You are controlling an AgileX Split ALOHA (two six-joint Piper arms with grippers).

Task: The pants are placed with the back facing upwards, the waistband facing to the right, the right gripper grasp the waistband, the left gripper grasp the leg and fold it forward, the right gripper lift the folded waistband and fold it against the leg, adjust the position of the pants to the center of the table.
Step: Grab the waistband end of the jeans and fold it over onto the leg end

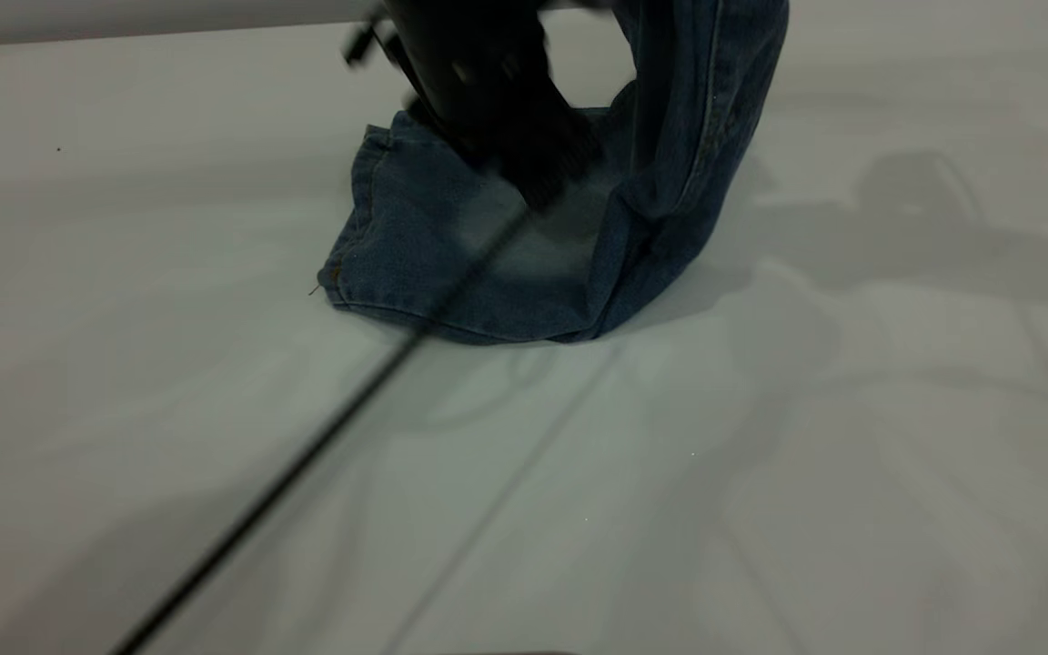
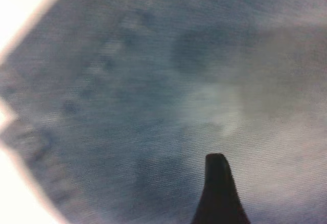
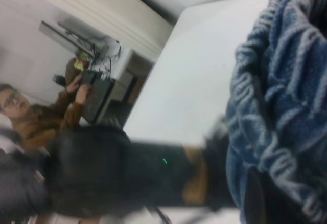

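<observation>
Left claw (image 1: 547,186) above pants (image 1: 451,255) leg, waistband (image 3: 276,106) lifted by right claw

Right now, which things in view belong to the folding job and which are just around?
Job:
- denim shorts, leg end flat on the table
- waistband, lifted off the table
- left gripper, above the flat leg
- right gripper, at the raised waistband

Just around:
- black cable across the table
- person in the background

One pants (image 1: 488,255), one table (image 1: 760,473), one person (image 3: 36,121), two claws (image 1: 524,155).
</observation>
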